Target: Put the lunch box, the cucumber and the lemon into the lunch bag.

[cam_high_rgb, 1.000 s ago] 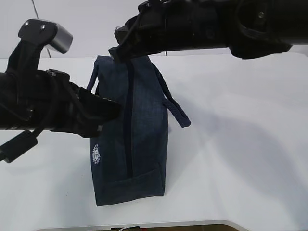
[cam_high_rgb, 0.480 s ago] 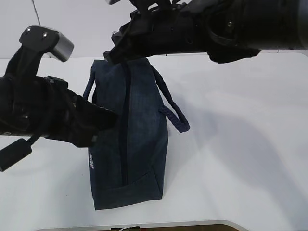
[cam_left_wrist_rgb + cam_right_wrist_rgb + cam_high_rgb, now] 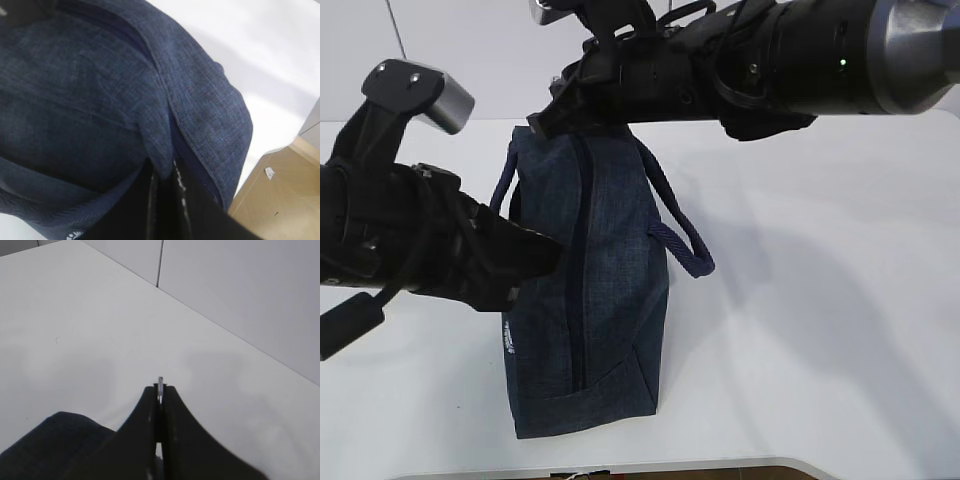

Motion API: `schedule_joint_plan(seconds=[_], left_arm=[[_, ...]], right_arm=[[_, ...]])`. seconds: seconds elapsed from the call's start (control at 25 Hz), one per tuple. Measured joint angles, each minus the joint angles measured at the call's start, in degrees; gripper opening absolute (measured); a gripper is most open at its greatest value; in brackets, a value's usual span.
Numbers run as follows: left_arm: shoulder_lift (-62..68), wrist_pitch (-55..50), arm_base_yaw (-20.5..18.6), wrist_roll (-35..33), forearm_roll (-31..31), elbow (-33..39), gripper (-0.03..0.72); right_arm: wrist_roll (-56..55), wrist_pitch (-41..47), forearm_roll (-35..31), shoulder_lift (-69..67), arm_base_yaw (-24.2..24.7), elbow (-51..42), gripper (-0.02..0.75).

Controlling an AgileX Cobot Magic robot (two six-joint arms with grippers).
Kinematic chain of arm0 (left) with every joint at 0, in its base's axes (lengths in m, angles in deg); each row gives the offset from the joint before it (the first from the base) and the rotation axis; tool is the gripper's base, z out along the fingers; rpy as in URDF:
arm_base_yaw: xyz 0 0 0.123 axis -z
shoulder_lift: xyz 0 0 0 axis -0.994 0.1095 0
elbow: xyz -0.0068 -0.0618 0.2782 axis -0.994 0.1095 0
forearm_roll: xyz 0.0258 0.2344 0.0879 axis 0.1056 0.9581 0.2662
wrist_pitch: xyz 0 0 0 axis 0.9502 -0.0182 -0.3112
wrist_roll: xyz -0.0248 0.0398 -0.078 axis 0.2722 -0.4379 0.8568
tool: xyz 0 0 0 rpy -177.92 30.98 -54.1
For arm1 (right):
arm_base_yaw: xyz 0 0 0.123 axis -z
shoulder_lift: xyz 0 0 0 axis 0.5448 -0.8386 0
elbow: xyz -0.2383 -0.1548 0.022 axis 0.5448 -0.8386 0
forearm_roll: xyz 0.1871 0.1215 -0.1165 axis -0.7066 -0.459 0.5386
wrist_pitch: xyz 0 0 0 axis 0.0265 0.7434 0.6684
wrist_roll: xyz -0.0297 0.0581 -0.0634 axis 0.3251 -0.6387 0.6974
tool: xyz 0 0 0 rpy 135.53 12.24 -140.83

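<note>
The dark navy lunch bag (image 3: 610, 290) lies on the white table with its zipper line running along the top, closed as far as I can see. My left gripper (image 3: 552, 250) is at the bag's left side, shut on a fold of its fabric (image 3: 160, 150), with the left gripper (image 3: 165, 172) tips pressed together around it. My right gripper (image 3: 542, 122) is at the bag's far end. In the right wrist view the right gripper (image 3: 160, 389) is shut on a thin metal zipper pull (image 3: 160, 382). The lunch box, cucumber and lemon are out of view.
One strap handle (image 3: 680, 245) sticks out to the bag's right, another handle (image 3: 503, 185) loops at its left. The white table (image 3: 820, 300) stretches right of the bag, its front edge (image 3: 620, 468) close below. A pale wall (image 3: 240, 290) stands behind.
My right arm has shifted left and a little forward at the bag's far end. The bag has stayed in about the same place and its right handle hangs as before. The left gripper keeps its hold.
</note>
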Motion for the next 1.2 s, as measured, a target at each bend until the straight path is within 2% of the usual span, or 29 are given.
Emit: schedule_joint_plan(seconds=[0.4,0.56,0.72,0.96,1.2], left_arm=[[0.00,-0.12,0.00,9.26,0.20,0.00,0.017],[-0.28,-1.78,-1.83,12.94,0.20,0.00,0.122],[-2.49,-2.97,-5.06,13.67,-1.90,0.00,0.242],[-5.30,-4.43,-11.37,13.76,-11.05,-0.67,0.303],[-5.17,-8.98,-14.87,13.87,-17.01,-3.57,0.380]], right_arm=[[-6.52,0.00,-0.21,0.00,0.65,0.28,0.005],[-8.28,0.67,-0.21,-0.05,0.69,0.28,0.005],[-9.12,1.55,-0.21,-0.05,0.82,0.28,0.005],[-13.57,1.98,-0.21,-0.13,0.91,0.28,0.005],[-17.65,2.17,-0.21,-0.13,0.91,0.28,0.005]])
